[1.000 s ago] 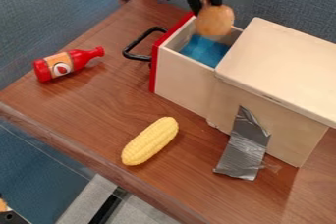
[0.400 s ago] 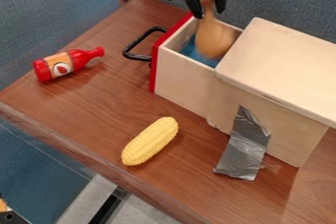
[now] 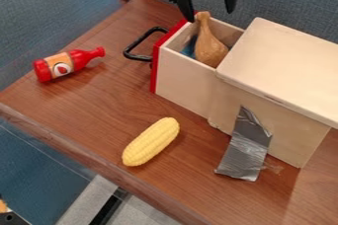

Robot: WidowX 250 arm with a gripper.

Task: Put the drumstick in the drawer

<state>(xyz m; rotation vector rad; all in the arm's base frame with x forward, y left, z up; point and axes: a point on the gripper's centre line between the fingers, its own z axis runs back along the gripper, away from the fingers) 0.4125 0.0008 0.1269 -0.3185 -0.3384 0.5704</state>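
Far left: blue panel [image 3: 59,17], upright behind the edge of the brown wooden table [image 3: 86,103]. Next, on the tabletop: red bottle [image 3: 69,64], on its side, orange label with a round red mark facing up, cap end pointed toward the drawer unit. Further right, near the front edge of the table: yellow corn cob [image 3: 150,141], lying flat at a slant, well apart from the bottle. Behind the corn cob: black handle [image 3: 139,58], loop-shaped, attached to the red drawer front [image 3: 156,66]. To the right of the red front: drawer [image 3: 185,81], pale wood, pulled open, blue lining partly visible inside. In the open compartment: drumstick [image 3: 210,49], brown, tilted, thick end low inside near the lidded section, narrow end raised above the drawer walls. Over the rear of the drawer: gripper [image 3: 210,16], black, pointed downward, fingers spread wide, one fingertip in view just beside the narrow end of the drumstick; contact between fingertip and drumstick impossible to tell. Right side: wooden box [image 3: 284,61], pale, flat-topped, housing for the drawer. On the near wall of the box: silver tape [image 3: 247,147], creased, running from the wall down onto the tabletop.
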